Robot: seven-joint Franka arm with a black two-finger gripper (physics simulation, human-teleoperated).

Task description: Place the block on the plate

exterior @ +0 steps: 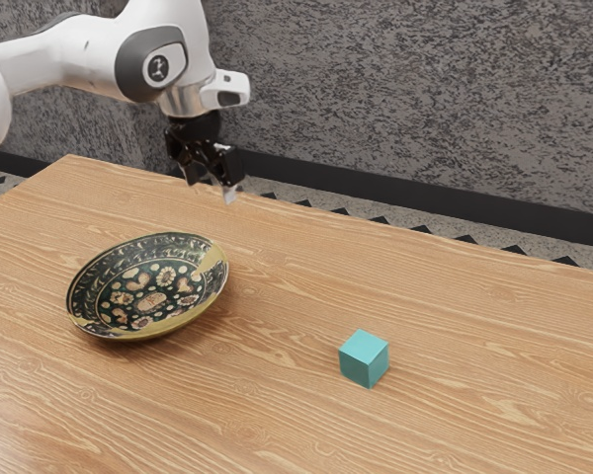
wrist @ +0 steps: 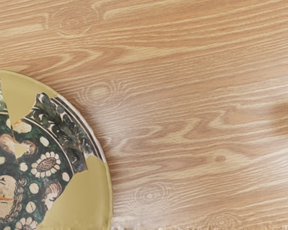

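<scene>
In the exterior view, the black two-finger gripper hangs above the table from the white and grey jointed robot arm, which comes in from the exterior view's upper left. I cannot tell how far open the gripper is; the block is well apart from it. That block, a small teal cube with a smooth, plain surface, rests on the wooden table with light brown, streaky grain, lower than the gripper, toward the exterior view's right and nearer the camera. The round, shallow plate with a dark green floral pattern and yellow-gold patches is also on the table, lower than the gripper, toward the exterior view's left and nearer the camera. Block and plate stand well apart, with bare wood between them, so the block is off the plate. Behind the gripper rise a mottled grey, rough-textured wall and, along its foot, a dark, smooth baseboard.

In the wrist view, part of the plate is below the gripper, its curved rim against the table. The dark pattern holds pale flowers and dots, broken by plain gold areas. Beside the plate, the wood below the gripper has flowing grain and ringed knots.
</scene>
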